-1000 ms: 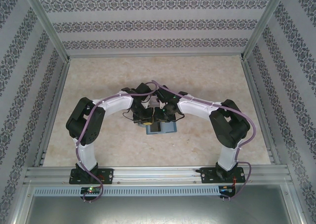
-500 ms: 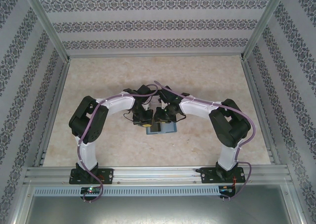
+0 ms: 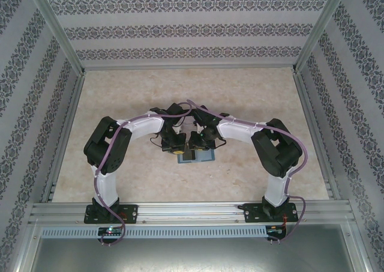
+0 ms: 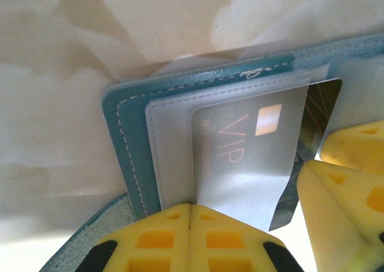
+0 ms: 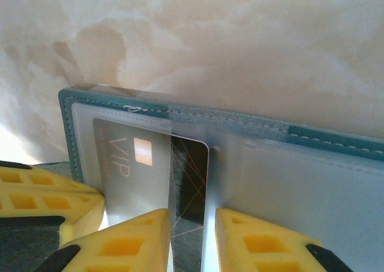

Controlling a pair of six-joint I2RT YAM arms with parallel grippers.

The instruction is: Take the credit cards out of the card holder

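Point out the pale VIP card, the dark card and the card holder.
pale VIP card (image 4: 240,158): left wrist view, middle of its face.
dark card (image 5: 189,182): right wrist view, strip exposed beside the pale card.
card holder (image 4: 123,146): left wrist view, teal stitched border.

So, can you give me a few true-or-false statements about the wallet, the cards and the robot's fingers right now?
1. The card holder is folded shut. False: it lies open, its clear pockets showing.
2. The pale card reads VIP. True.
3. The dark card lies fully outside the holder. False: part of it is tucked behind the pale card.
4. The left fingers are pressed together. True.
5. The right fingers stand apart, with the dark card seen in the gap. True.
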